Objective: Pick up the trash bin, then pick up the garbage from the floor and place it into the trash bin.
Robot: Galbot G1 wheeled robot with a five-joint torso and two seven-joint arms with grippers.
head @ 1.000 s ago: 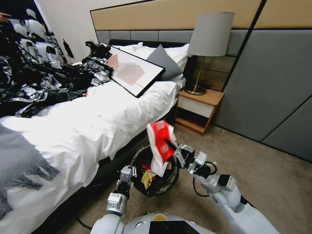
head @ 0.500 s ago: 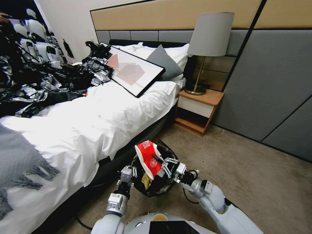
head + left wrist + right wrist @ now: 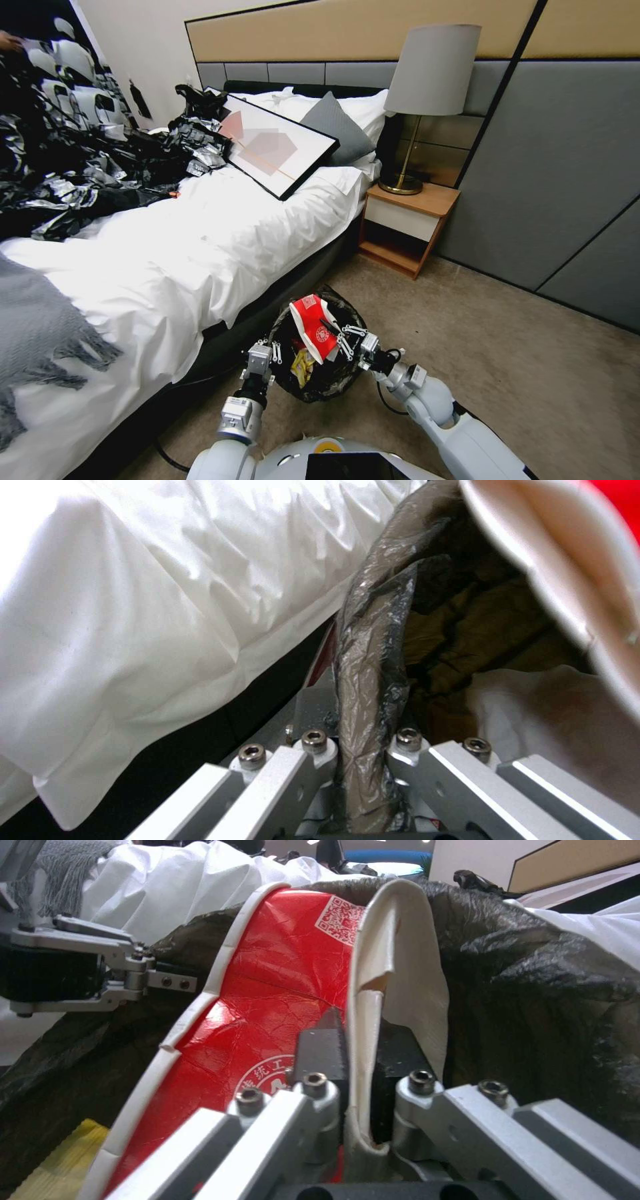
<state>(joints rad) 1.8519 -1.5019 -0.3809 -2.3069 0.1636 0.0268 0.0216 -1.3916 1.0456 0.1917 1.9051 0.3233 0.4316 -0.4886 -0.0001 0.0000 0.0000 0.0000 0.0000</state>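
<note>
Left gripper (image 3: pixel 259 355) has its jaws clamped on the rim of the trash bin (image 3: pixel 319 390), held beside the bed (image 3: pixel 200 267); a yellow wrapper (image 3: pixel 301 367) already lies inside; right gripper (image 3: pixel 341 339) is releasing a red-and-white wrapper (image 3: pixel 313 327) over the bin's mouth.

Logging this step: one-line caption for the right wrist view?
Right gripper opening on a crumpled red-and-white wrapper over the black-lined trash bin, whose rim the left gripper holds.

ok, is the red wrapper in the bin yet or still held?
Just being released. The right gripper is opening on the red wrapper, which hangs partly inside the bin. The left gripper clamps the rim.
</note>
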